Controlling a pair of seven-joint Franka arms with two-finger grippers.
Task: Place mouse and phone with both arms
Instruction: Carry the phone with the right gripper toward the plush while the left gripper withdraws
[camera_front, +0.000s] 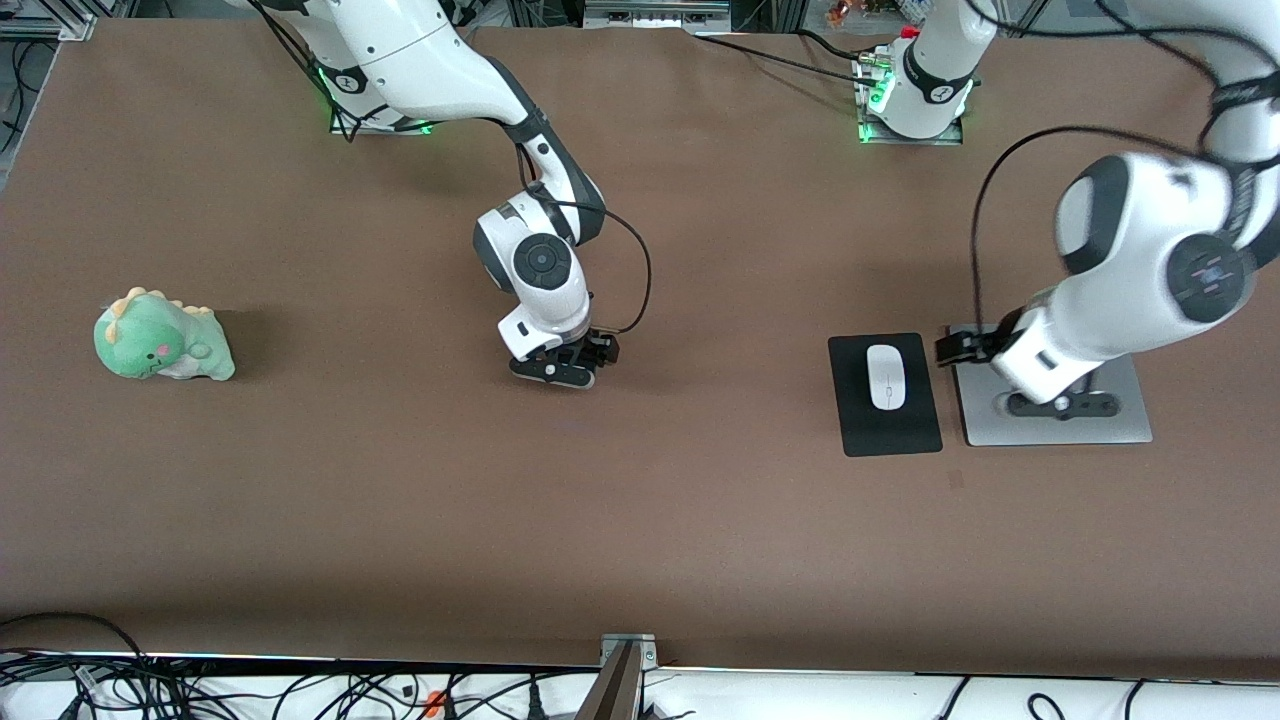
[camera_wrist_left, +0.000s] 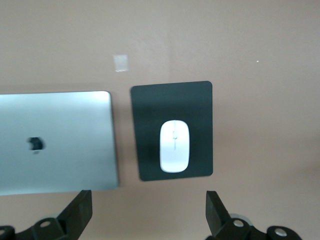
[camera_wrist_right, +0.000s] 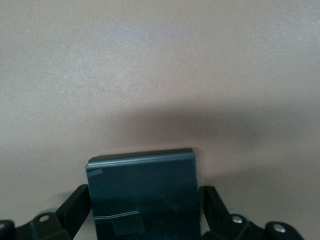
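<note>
The white mouse lies on a black mouse pad beside the silver laptop. My left gripper hangs open over the laptop, clear of the mouse, with nothing between its fingers. My right gripper is low at the middle of the table. The black phone lies between its spread fingers, which flank the phone's sides closely. In the front view the phone is hidden under that gripper.
A green plush dinosaur sits toward the right arm's end of the table. A small pale tape mark is on the brown table near the pad. Cables hang along the table's edge nearest the front camera.
</note>
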